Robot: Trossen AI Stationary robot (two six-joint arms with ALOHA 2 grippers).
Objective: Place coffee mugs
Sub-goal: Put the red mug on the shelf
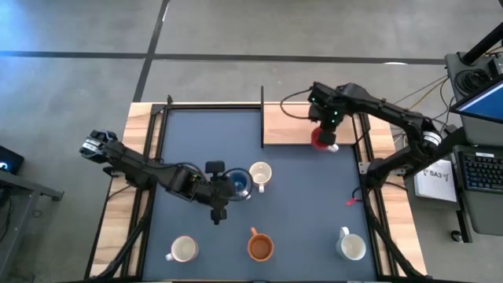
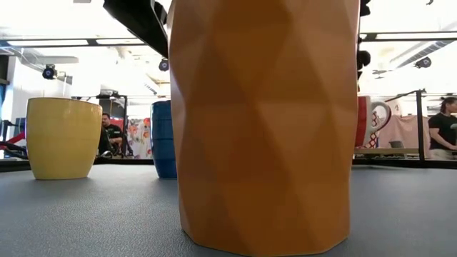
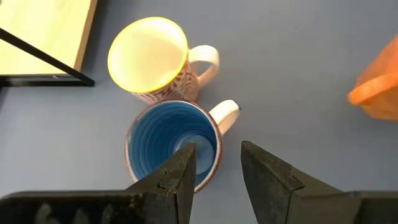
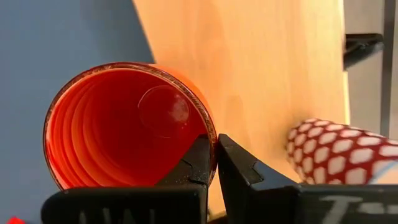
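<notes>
Orange-brown faceted mug [image 2: 264,121] fills the low view, hiding most of the right gripper. Left gripper [image 3: 217,167], jaws parted, straddles the blue mug's [image 3: 171,140] rim mid-mat. Right gripper [image 4: 213,163] pinches the red mug's [image 4: 124,124] rim in the air at the wooden board's front edge.

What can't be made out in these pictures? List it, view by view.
Low view: the orange-brown mug fills the middle, hiding whatever stands behind it.
High view: the left gripper covers much of the blue mug.
Right wrist view: a red-and-white patterned thing is cut off by the edge; unidentifiable.
</notes>
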